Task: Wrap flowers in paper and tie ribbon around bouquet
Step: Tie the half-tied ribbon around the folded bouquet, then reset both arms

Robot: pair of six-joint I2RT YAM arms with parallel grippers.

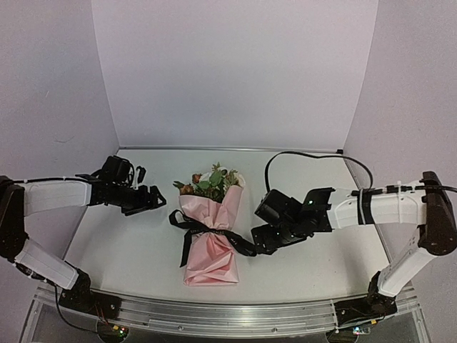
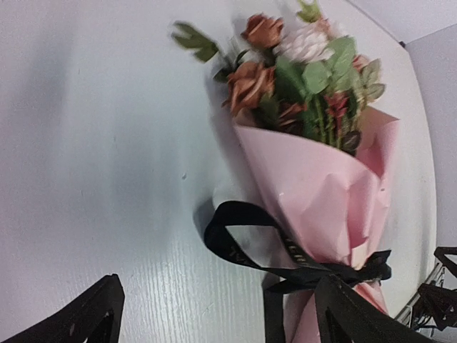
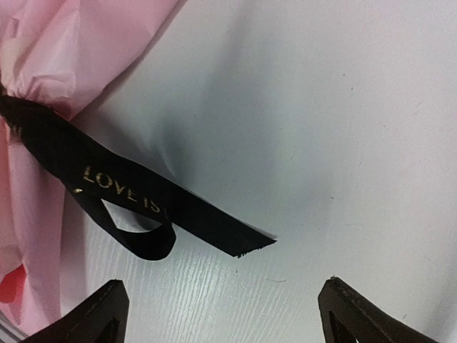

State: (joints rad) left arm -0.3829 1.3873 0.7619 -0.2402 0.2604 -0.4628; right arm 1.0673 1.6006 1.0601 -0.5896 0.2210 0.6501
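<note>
From above, the pink paper cone bouquet (image 1: 209, 246) is lying on the white surface (image 1: 121, 250) between the left gripper (image 1: 156, 199) and right gripper (image 1: 259, 241), neither holding it. The left wrist view is showing its jaws gaping wide and empty, facing rust and cream roses (image 2: 251, 80) and the narrow black lettered ribbon (image 2: 235, 246) cinching the paper (image 2: 314, 186); the right wrist view is showing jaws equally wide, empty, near a loose ribbon end.

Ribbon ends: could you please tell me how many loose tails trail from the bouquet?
2. One tail runs toward the near edge, left of the paper; the other lies out right, toward the right gripper. Another could hide underneath.
</note>
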